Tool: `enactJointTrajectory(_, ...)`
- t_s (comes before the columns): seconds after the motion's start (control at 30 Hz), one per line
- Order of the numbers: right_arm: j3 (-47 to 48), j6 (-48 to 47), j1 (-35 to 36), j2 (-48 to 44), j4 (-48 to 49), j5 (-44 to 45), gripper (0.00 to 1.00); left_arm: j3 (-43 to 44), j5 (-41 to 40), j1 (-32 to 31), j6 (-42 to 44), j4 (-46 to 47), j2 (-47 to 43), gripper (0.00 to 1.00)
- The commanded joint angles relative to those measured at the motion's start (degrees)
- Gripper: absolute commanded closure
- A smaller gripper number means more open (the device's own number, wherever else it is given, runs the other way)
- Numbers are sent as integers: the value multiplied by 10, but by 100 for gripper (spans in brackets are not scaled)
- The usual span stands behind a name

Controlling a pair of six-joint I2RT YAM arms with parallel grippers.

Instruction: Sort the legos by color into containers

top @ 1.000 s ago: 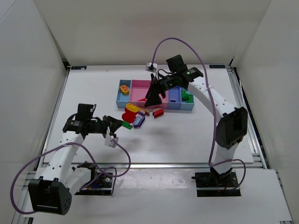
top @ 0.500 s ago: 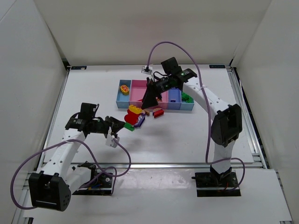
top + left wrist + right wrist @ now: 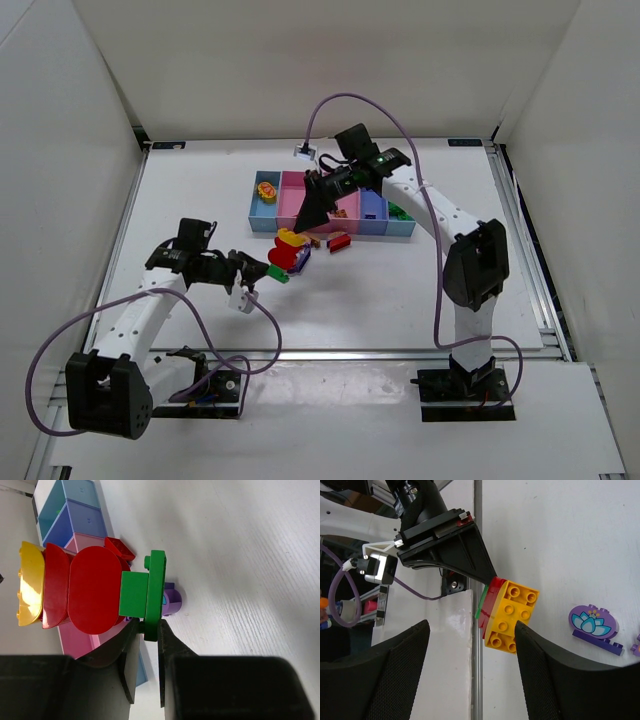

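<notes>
The left claw (image 3: pixel 148 630) is clamped on the thin edge of the green plate (image 3: pixel 156 595), the near end of a joined stack of legos (image 3: pixel 95 590) that sits at the centre of the top view, just below the containers (image 3: pixel 395 231). The long axis of the stack runs from this claw up and right toward the right claw (image 3: pixel 470 630). Its jaws stand apart and empty, the yellow brick (image 3: pixel 512 615) at the far end lies before their gap, and so I judge the right arm is nearer to pull it off.
</notes>
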Motion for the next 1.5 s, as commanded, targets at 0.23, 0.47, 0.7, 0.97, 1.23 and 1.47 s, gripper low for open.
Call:
enactJointTrajectory(0.23,-8,-19,5,14,-13,34,28,31,27,-2,225,9,8,90)
enactJointTrajectory(0.47,-5,-23,-6,30,-14,66,28,32,34,-2,227,11,3,90)
enactJointTrajectory(0.7,7,-18,-4,45,-13,47,28,35,36,-2,230,27,15,90)
enactJointTrajectory(0.97,19,-12,13,49,-8,31,28,42,36,-2,251,28,35,90)
enactJointTrajectory(1.23,30,-6,31,60,-4,29,30,45,35,-13,268,28,46,90)
enactJointTrajectory(1.47,21,-5,40,70,-3,33,31,53,29,-20,280,28,62,90)
